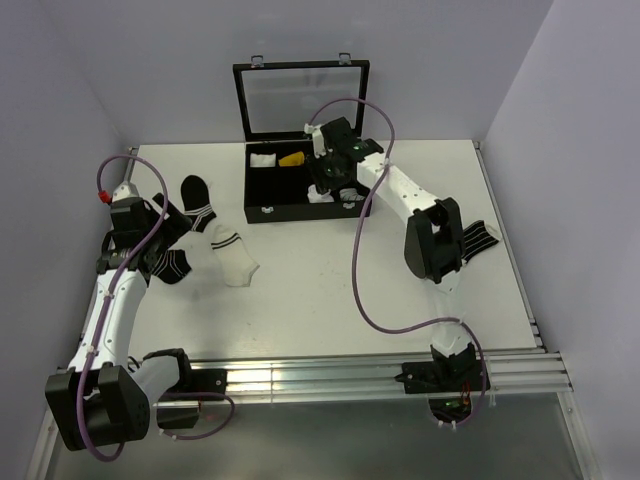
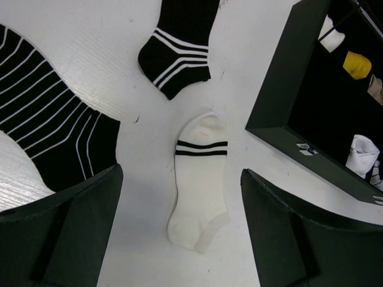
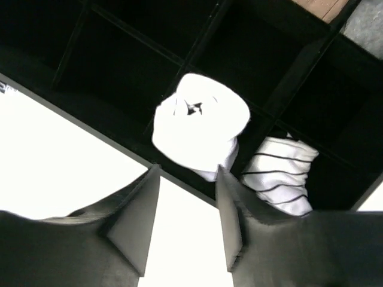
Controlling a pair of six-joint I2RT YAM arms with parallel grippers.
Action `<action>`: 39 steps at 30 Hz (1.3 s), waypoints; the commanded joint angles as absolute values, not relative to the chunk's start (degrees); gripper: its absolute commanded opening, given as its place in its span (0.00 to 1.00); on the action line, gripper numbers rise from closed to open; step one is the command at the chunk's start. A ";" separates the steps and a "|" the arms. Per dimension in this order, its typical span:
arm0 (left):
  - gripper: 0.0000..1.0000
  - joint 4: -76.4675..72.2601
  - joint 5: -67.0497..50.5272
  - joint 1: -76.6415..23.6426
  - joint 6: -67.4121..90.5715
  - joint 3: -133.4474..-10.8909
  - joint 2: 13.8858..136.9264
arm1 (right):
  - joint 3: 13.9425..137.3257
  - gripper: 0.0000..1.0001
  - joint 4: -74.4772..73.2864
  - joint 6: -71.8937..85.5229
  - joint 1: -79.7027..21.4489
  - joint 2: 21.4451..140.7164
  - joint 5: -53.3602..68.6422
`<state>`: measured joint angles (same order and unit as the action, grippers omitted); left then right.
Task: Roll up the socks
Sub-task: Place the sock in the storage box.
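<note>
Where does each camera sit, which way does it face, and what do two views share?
Top external: above and behind the bases, facing down over the table; both arms, left end effector and right end effector show.
Left wrist: on the left arm, facing down at a white banded sock; own fingers at the bottom.
Right wrist: close over the black box, facing a white bundle and a striped bundle; own fingers below.
Shared: top and left wrist both show that sock and the box.

blocked: box wall at right gripper | free: mid tabletop
</note>
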<state>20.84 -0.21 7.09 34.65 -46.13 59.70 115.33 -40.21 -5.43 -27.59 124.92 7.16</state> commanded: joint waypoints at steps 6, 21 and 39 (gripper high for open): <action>0.85 19.51 -0.35 7.29 34.10 -45.88 58.45 | 113.64 0.44 -34.89 -1.06 -26.89 129.02 8.09; 0.85 19.25 -0.97 7.29 34.01 -45.62 58.89 | 122.00 0.46 -42.29 -1.49 -26.98 138.88 7.73; 0.88 25.21 1.82 7.29 34.72 -50.97 50.89 | 111.03 0.63 -36.48 2.98 -26.90 107.25 0.72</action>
